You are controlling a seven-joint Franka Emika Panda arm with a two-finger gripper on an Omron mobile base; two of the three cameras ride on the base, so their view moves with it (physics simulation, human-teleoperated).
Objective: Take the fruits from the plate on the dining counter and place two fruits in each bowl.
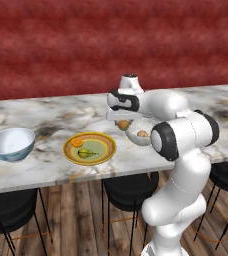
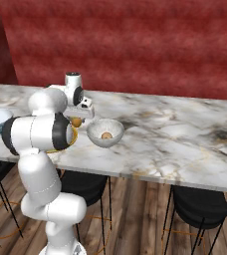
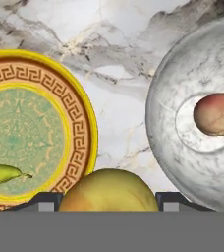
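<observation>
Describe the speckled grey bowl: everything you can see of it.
The grey bowl is round, speckled grey-white like stone, with a paler flat bottom. It stands upright on the marble counter, just right of the plate with a strip of bare counter between them. One pinkish-red fruit lies on its bottom, slightly off centre. The hand, holding a brownish fruit, hovers between plate and bowl without touching the bowl.

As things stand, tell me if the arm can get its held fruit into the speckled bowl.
Probably yes. The gripper holds a brown fruit above the counter, between the plate and the speckled bowl, which holds one pinkish fruit with room left.
</observation>
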